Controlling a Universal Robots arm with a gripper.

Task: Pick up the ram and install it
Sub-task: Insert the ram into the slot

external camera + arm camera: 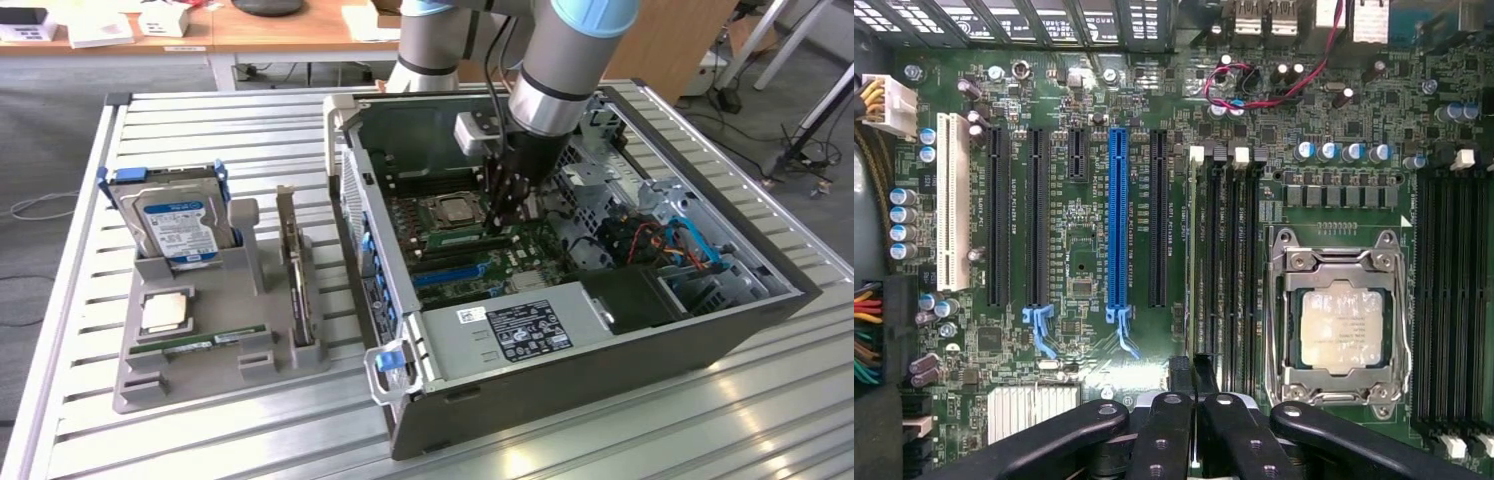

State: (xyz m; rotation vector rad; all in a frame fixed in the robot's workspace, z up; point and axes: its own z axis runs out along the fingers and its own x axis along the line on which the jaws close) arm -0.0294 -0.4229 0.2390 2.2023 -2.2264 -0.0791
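Ram (pixel 1192 368) looks set edge-on in a memory slot, one end below the closed gripper (pixel 1192 398). Long axis parallel to the other memory slots (pixel 1226 260), beside the processor socket (pixel 1351 320).

Wooden desk (pixel 254 32); grey carpet floor (pixel 54 120)

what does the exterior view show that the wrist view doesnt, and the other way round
Exterior view: the grey tray beside the computer case, carrying a hard drive, a loose processor and a green ram stick lying flat.
Wrist view: a blue expansion slot, a white slot and a finned heatsink on the motherboard.
Both: the tool, shut, down inside the case next to the socketed processor and the memory slots.
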